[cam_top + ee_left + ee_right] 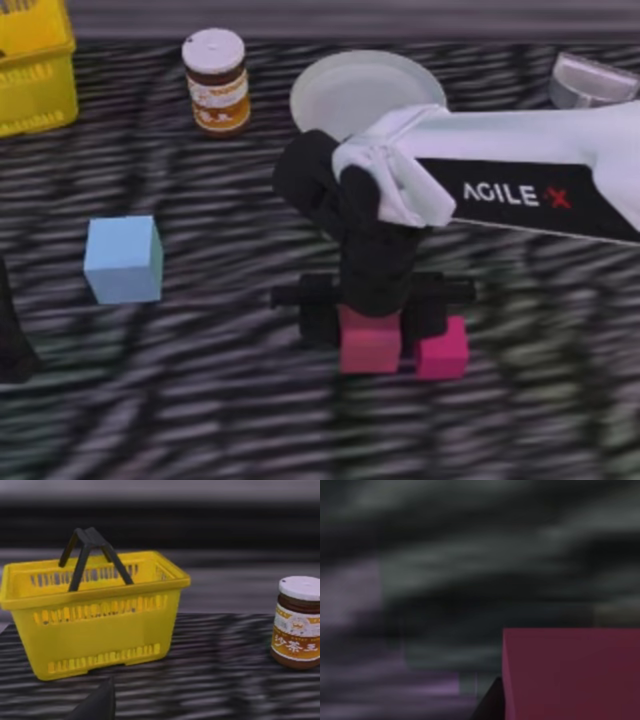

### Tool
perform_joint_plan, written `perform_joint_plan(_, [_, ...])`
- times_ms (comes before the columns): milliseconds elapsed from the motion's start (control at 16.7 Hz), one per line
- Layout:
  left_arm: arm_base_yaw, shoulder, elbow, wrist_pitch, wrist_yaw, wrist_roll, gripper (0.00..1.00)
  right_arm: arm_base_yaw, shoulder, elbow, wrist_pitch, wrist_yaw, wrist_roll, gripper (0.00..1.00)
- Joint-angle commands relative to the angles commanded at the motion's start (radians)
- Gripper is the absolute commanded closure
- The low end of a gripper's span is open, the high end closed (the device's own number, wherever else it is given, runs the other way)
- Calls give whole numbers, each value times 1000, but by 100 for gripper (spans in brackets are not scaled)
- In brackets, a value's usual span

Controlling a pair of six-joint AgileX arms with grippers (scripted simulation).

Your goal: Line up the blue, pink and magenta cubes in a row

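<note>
The pink cube [370, 345] sits on the table right of centre, with the smaller magenta cube [443, 350] close beside it on its right. My right gripper [372, 322] reaches down over the pink cube, one black finger on each side, shut on it. In the right wrist view the pink cube [570, 675] fills one corner, and a dark fingertip [491, 702] lies against its edge. Far to the left, the large blue cube [123, 260] stands alone. My left gripper [10, 345] is parked at the table's left edge.
A yellow basket [35, 70] [95, 615] stands at the back left. A brown jar with a white lid [215, 80] [299, 622] is beside it. A white plate [365, 90] and a grey dish [590, 80] lie along the back.
</note>
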Motion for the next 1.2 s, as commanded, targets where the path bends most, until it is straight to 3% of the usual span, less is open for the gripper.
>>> perform_joint_plan(300, [0, 0, 0, 0, 0, 0, 0, 0, 0, 0, 0, 0, 0, 2])
perform_joint_plan(360, [0, 0, 0, 0, 0, 0, 0, 0, 0, 0, 0, 0, 0, 0])
perform_joint_plan(900, [0, 0, 0, 0, 0, 0, 0, -2, -1, 4, -4, 0, 1, 0])
perform_joint_plan(1200, [0, 0, 0, 0, 0, 0, 0, 7, -44, 110, -160, -3, 1, 0])
